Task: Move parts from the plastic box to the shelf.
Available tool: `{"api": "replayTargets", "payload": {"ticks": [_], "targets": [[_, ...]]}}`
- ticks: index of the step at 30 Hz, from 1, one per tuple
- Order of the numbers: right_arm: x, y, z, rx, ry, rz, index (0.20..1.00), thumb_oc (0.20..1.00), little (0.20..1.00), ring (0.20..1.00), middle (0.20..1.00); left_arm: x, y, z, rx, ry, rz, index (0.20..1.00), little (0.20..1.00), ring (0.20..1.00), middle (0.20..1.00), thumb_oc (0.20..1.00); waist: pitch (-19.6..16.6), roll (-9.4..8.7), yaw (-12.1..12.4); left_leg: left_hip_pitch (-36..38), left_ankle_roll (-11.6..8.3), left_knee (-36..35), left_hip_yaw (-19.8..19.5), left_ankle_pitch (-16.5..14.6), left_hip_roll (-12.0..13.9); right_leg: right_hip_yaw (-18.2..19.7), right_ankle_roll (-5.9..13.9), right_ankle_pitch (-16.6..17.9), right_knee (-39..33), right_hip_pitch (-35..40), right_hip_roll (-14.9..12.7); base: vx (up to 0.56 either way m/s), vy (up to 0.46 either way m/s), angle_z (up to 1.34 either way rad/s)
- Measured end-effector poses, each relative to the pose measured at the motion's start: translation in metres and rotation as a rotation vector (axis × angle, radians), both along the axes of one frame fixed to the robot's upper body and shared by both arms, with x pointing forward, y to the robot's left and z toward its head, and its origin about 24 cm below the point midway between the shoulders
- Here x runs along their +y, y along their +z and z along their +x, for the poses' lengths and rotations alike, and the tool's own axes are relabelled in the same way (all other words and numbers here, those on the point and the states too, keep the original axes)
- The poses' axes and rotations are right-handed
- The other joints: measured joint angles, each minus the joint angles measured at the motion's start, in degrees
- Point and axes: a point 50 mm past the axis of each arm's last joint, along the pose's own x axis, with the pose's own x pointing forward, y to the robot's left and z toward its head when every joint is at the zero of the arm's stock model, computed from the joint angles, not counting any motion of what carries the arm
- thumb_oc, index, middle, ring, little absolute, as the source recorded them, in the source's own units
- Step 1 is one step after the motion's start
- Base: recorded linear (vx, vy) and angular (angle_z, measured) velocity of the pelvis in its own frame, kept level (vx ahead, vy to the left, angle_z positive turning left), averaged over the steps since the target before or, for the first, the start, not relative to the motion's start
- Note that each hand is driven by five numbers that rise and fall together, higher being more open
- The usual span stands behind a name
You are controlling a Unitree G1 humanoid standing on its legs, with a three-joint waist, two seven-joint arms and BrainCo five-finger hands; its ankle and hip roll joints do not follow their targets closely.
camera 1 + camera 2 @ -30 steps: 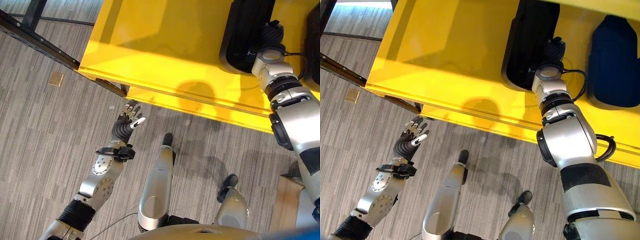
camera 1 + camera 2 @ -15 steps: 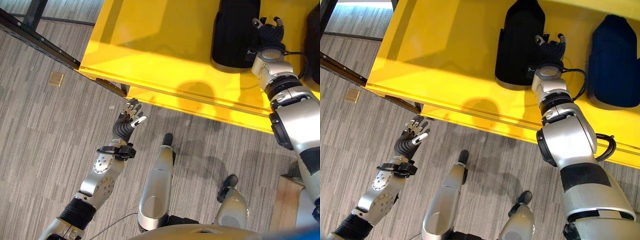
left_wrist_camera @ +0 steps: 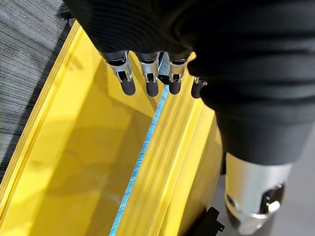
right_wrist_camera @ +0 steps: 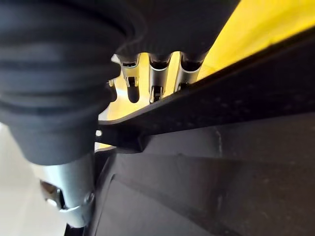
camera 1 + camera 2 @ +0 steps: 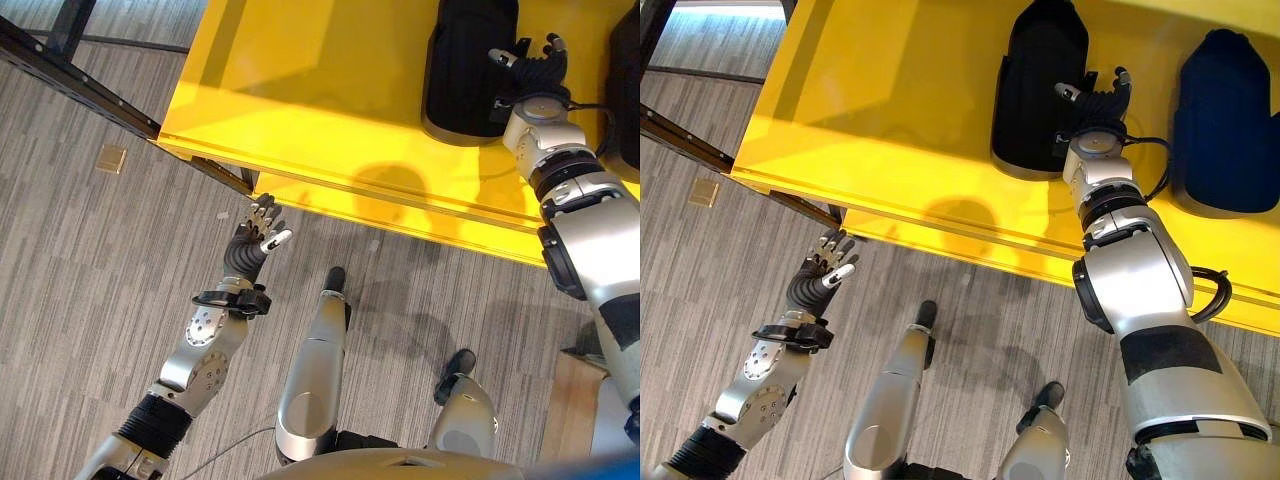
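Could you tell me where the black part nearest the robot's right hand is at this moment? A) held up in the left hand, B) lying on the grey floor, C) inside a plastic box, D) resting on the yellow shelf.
D: the black part stands on the yellow shelf, with the open right hand just beside it.

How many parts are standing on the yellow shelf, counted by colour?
Black parts: 1
Dark blue parts: 1
Total on the yellow shelf: 2
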Motion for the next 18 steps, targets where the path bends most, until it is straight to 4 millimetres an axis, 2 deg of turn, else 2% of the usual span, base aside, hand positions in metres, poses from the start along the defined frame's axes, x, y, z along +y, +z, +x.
{"api": "replayTargets", "payload": {"ticks": [3,12,18], "targets": [[0.008,-0.001,0.001,-0.003,0.018,0.01,1.0,1.0,1.0,1.0,1.0,0.0,0.0,0.0,-0.002,0.001,-0.001,1.0,1.0,1.0,1.0,1.0,0.0,-0.01,-0.7,0.0,0.01,0.3,0.0,0.0,0.0,0.2,0.07,0.1,0.0,0.0,0.0,-0.01,0.001,-0.01],[0.052,-0.004,0.006,-0.063,0.122,0.068,1.0,1.0,1.0,1.0,1.0,0.003,-0.005,-0.004,0.026,0.013,-0.027,1.0,1.0,1.0,1.0,1.0,0.0,-0.04,-3.0,0.0,0.05,0.4,0.4,0.0,0.7,1.3,0.32,0.3,0.1,-0.5,0.6,-0.02,-0.004,-0.05],[0.058,-0.003,0.006,-0.077,0.141,0.091,1.0,1.0,1.0,1.0,1.0,0.003,-0.006,-0.004,0.029,0.014,-0.028,1.0,1.0,1.0,1.0,1.0,0.0,-0.06,-3.1,0.0,0.04,0.5,0.5,0.0,1.0,1.5,0.39,0.4,0.1,-0.7,0.8,0.0,-0.001,-0.01]]}}
